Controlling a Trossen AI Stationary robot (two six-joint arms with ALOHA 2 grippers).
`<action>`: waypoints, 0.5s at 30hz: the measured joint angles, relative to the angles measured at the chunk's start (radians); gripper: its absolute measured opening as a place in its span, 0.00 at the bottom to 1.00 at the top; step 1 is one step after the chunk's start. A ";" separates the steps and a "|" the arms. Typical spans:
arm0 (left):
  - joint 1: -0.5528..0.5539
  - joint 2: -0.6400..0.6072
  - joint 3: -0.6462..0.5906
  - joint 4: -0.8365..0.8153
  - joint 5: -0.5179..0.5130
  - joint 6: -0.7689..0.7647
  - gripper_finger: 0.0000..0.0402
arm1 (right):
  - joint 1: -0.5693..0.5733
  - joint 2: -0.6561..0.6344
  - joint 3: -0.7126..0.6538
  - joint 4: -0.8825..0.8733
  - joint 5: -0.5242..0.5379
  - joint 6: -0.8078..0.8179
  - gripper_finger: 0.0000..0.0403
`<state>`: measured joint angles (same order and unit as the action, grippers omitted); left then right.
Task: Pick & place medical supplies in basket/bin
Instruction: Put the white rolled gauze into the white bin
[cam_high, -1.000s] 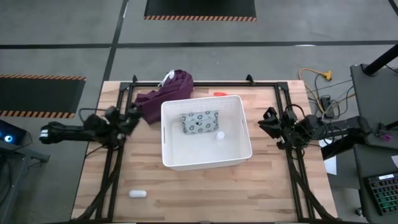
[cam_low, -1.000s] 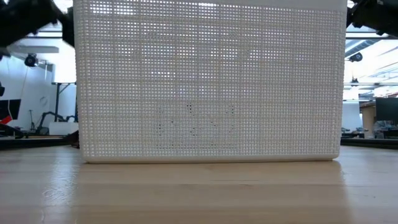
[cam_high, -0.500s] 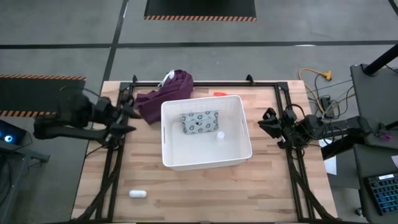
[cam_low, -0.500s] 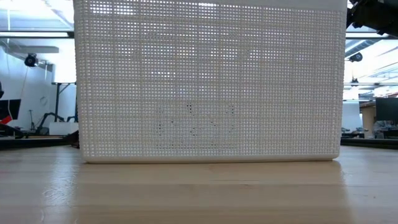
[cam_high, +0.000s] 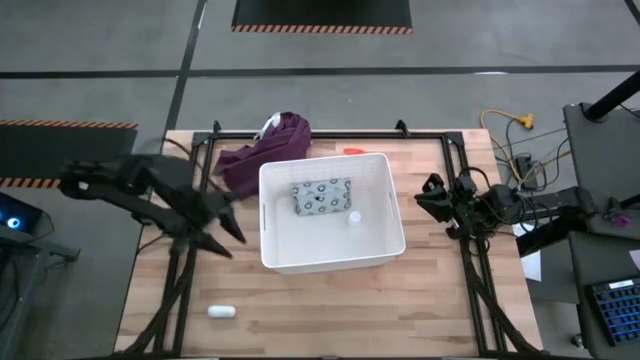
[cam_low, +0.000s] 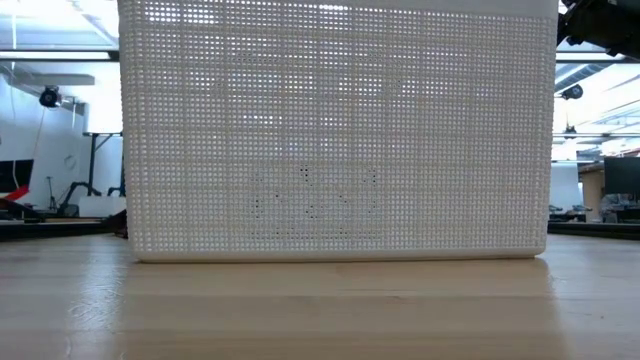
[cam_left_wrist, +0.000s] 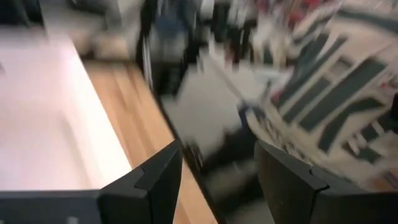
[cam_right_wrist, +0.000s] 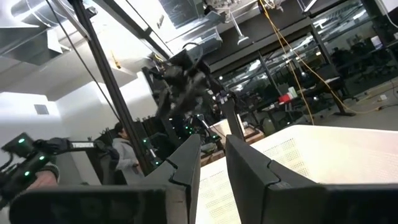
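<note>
the white oblong piece (cam_high: 221, 311) lies alone on the bare wooden surface (cam_high: 330, 310), well apart from and nearer the front edge than the left end effector (cam_high: 222, 236), which hangs just beside the white tub (cam_high: 330, 262) at its left wall. the piece's long axis runs roughly parallel to that front edge, across the line from the end effector down to it. the left end effector is by far the nearer one; its fingers stand spread with nothing between them, as the left wrist view shows (cam_left_wrist: 214, 180). the right end effector (cam_high: 432, 205) waits beyond the tub's right wall, released too, a narrow gap showing between its fingers. from the left end effector, the grey-green packet (cam_high: 320, 196) and the tiny white bottle (cam_high: 354, 216) lie past the near wall, inside the tub; the orange tube (cam_high: 353, 151) peeks out behind the tub's far rim, and the purple cloth (cam_high: 262, 148) sits at the far left corner. the likely next reach is toward the oblong piece: open wood surrounds it, with the black frame rail (cam_high: 176, 290) near its left as the only thing to mind.
</note>
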<state>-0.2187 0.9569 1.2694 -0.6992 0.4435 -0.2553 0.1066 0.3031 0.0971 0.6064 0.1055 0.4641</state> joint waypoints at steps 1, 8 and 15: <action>-0.023 0.021 0.012 -0.037 0.000 -0.027 0.46 | 0.000 0.000 0.000 0.000 0.000 0.000 0.17; -0.177 0.129 0.041 -0.097 0.037 -0.147 0.46 | 0.000 0.000 0.000 -0.011 0.000 0.000 0.18; -0.318 0.223 -0.007 -0.169 -0.019 -0.257 0.46 | 0.000 0.000 0.000 -0.056 0.000 -0.003 0.16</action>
<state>-0.5367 1.1798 1.2622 -0.8680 0.4248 -0.5118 0.1066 0.3035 0.0975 0.5501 0.1057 0.4608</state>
